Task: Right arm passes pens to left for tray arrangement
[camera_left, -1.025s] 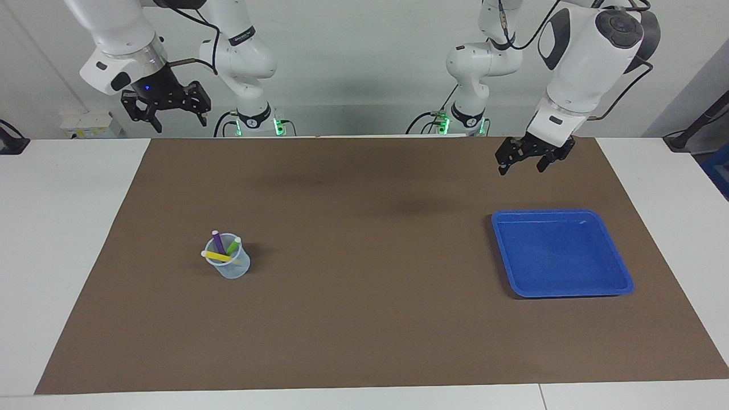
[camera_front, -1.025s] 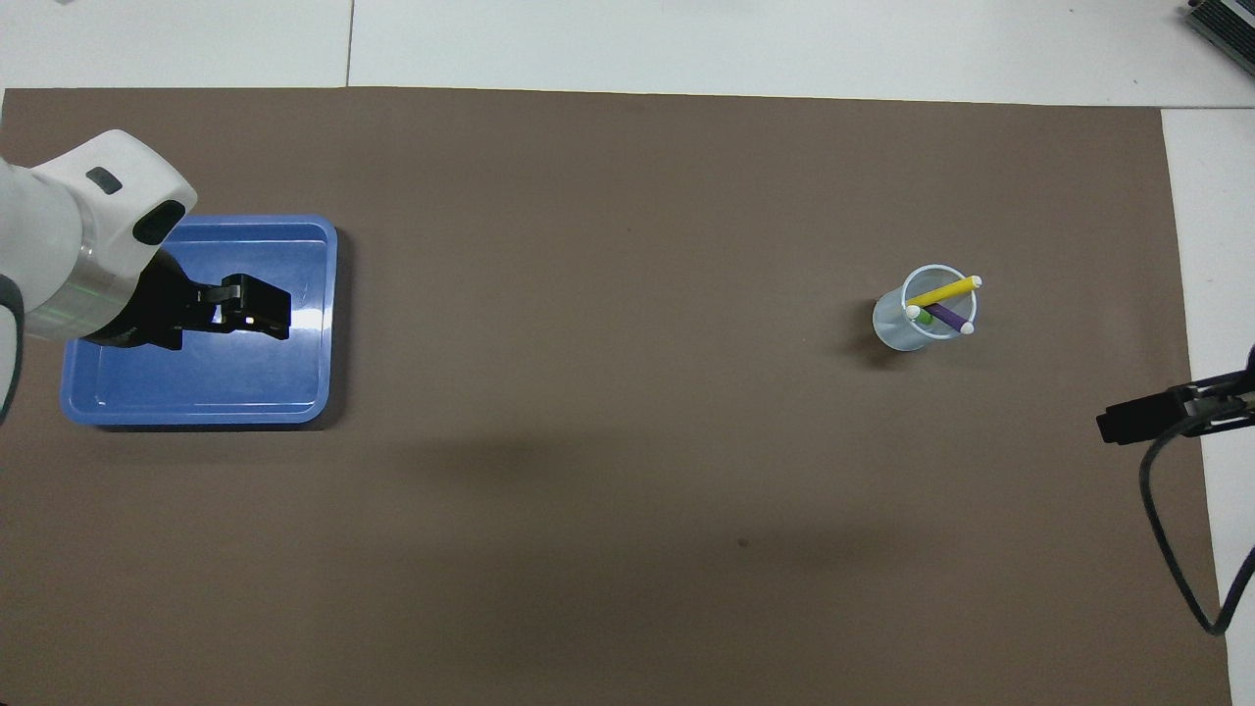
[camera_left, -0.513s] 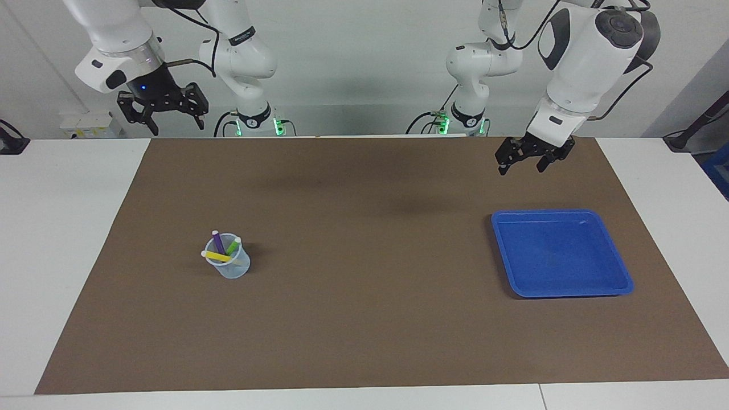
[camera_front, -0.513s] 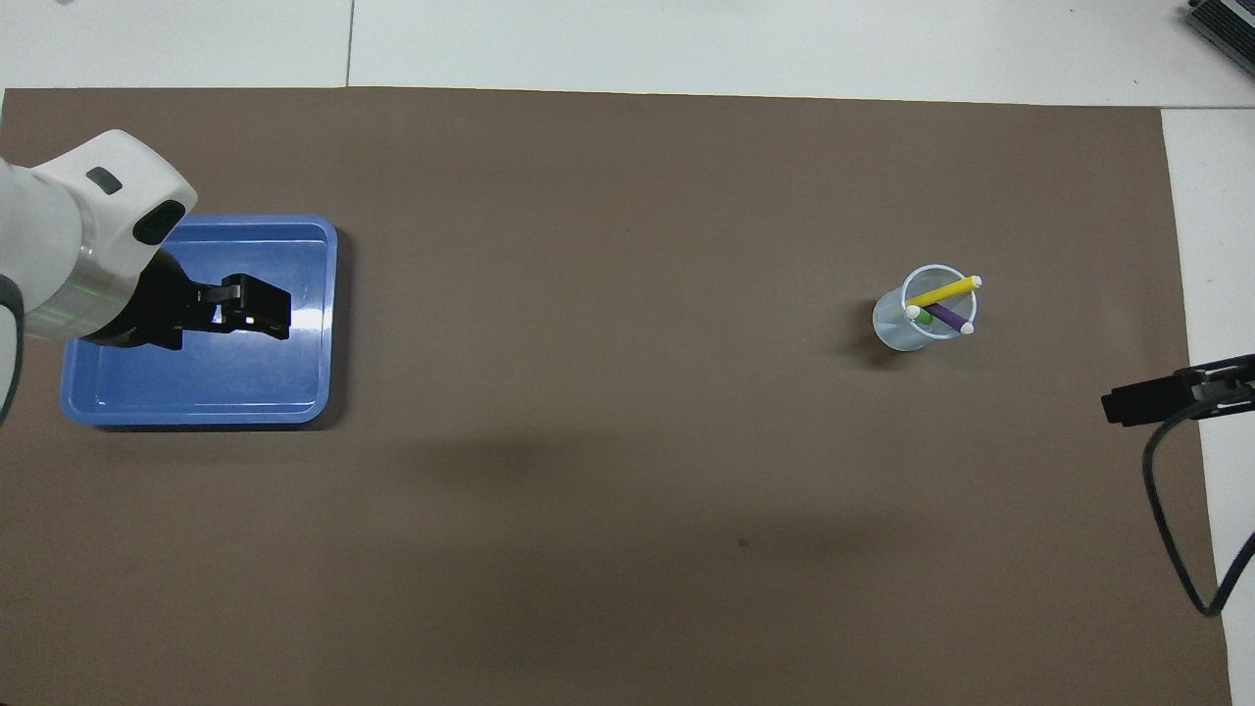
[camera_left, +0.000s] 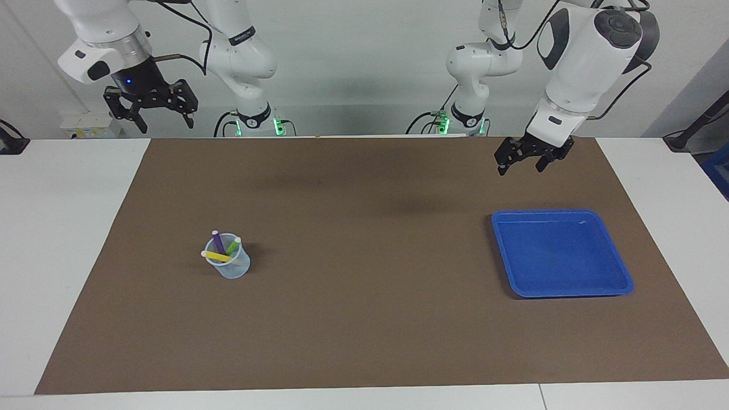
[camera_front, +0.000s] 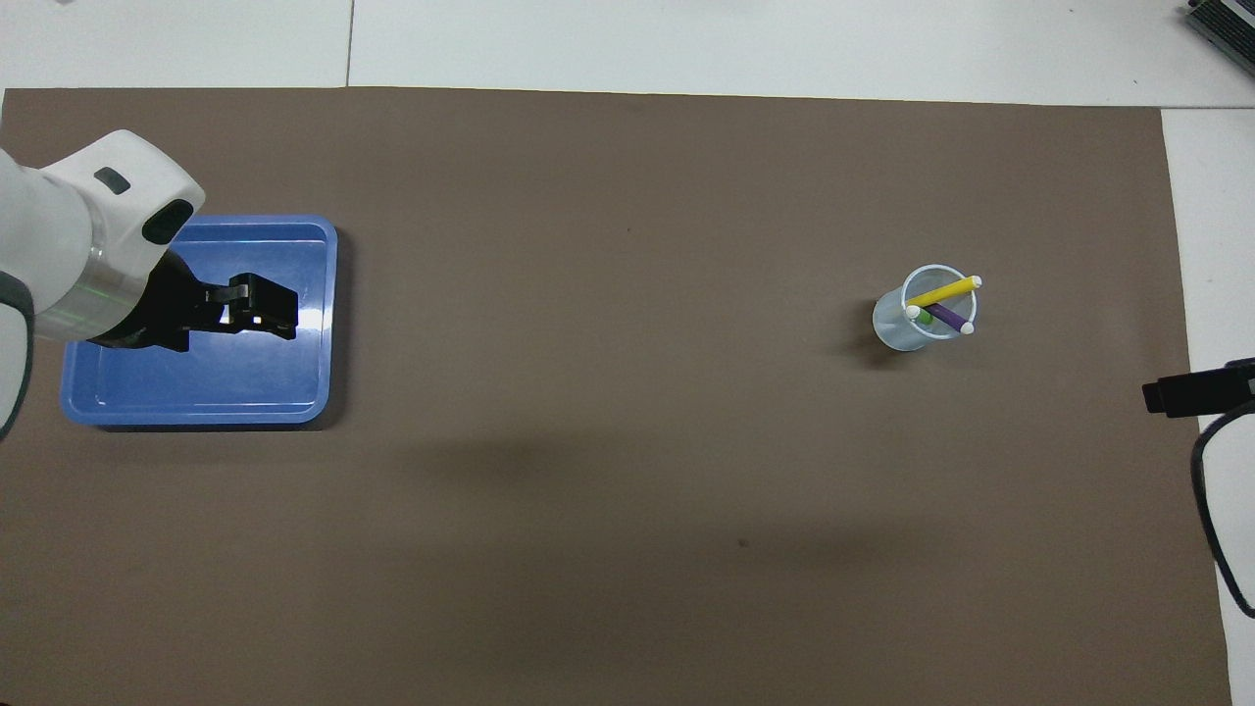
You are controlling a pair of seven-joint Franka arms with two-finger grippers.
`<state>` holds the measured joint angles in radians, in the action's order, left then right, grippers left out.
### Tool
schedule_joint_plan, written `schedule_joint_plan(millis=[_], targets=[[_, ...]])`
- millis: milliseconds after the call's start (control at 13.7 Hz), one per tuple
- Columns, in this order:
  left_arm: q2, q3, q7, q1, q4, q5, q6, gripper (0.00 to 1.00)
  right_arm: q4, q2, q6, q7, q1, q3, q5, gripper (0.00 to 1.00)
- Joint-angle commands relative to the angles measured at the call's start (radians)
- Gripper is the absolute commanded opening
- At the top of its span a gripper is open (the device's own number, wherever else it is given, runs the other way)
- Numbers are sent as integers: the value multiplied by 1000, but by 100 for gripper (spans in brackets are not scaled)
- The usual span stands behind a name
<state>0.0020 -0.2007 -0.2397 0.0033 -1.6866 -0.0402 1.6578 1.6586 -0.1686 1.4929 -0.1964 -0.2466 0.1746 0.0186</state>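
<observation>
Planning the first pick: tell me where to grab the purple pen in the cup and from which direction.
Grip the purple pen on its upper shaft just under the pale cap, the part that sticks out above the cup rim. Come straight down from above: it stands leaning in the cup, with the green pen and yellow pen close by, so a side approach would likely hit the wall.

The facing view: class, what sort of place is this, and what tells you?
Probably a robotics lab: two white robot arms mounted at a table covered with a brown mat, with staged props only, pens in a cup and a blue tray.
</observation>
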Motion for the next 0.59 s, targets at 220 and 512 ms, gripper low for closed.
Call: schedule_joint_plan(millis=[220, 512], targets=[[-30, 12, -92, -20, -36, -17, 19, 100, 144, -75, 113, -127, 3, 3, 1, 100], [-30, 12, -211, -19, -36, -17, 23, 100, 230, 12, 269, -129, 48, 13, -15, 100]])
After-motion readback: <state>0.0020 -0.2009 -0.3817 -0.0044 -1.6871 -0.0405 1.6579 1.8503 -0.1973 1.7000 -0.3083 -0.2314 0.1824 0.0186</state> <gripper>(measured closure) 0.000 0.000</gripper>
